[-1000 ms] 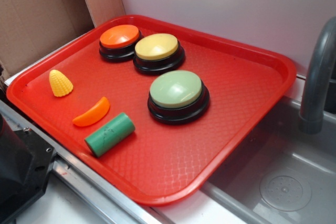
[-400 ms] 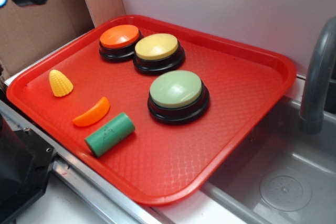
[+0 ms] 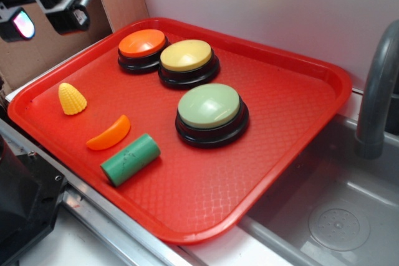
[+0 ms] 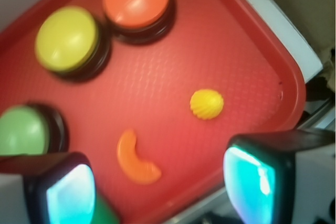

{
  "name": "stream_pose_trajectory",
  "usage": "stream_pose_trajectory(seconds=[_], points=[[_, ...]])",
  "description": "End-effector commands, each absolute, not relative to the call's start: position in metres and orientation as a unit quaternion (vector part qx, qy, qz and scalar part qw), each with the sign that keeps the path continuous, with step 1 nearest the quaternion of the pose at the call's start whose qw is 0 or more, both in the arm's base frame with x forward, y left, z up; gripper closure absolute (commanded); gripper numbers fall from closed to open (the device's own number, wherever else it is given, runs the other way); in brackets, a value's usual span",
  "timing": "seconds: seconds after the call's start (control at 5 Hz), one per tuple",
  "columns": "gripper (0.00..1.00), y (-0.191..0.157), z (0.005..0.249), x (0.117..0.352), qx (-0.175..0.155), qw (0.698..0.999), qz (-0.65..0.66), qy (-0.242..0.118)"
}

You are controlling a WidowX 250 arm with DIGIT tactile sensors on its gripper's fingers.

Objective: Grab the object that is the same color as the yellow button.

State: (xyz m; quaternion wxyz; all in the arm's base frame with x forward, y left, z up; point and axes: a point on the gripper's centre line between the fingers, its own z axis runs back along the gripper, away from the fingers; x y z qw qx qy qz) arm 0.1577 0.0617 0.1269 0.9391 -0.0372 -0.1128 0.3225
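The toy corn piece (image 3: pixel 72 99) stands upright on the red tray (image 3: pixel 293 123), near the left rim and well apart from the yellow button (image 3: pixel 186 55) at the far side. An orange crescent slice (image 3: pixel 110 133) sits near it, with a green cylinder (image 3: pixel 129 159) just beyond that. The gripper (image 3: pixel 40 12) hangs high above the tray's far-left corner, fingers spread and holding nothing. In the wrist view the corn (image 4: pixel 206 103) shows right of centre between the fingers, so the approach probably needs a small sideways correction before descending. Closing across the cone's bumpy flanks, clear of the crescent (image 4: pixel 135 158), looks safest.
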Motion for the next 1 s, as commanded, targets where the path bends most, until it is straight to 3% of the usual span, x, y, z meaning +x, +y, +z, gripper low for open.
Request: stream_pose_trajectory(seconds=[0.0,0.2,0.6,0.8], points=[[0.00,0.091,0.090,0.159,0.002,0.912,0.386,-0.137],[0.00,0.100,0.067,0.162,0.016,0.909,0.396,-0.129],[0.00,0.112,0.037,0.169,0.001,0.915,0.392,-0.095],[0.00,0.112,0.027,0.172,0.027,0.913,0.396,-0.090]])
